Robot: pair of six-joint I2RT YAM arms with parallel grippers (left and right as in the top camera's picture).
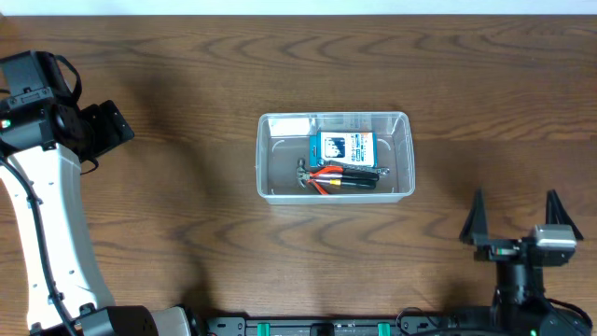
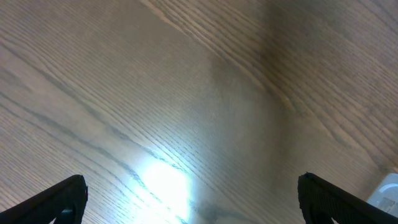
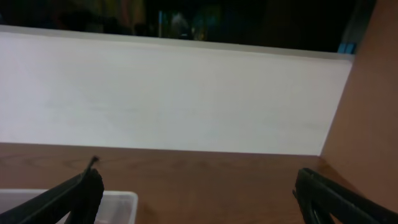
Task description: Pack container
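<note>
Container point(image 1: 280, 149) is sitting mid-surface, holding a box point(image 1: 340, 147) and an orange-handled tool point(image 1: 338, 177). Left pincer point(image 2: 191, 186) and right pincer point(image 1: 515, 201) are hanging wide, empty, well apart from it. Packing is looking finished; next move is probably just parking the arms.

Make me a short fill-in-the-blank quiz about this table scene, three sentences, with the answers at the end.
1. The clear container sits on a table made of ____.
2. The blue-and-white box lies ____ the container.
3. The left gripper and the right gripper both have their jaws ____.
Missing words: wood; inside; open.
</note>
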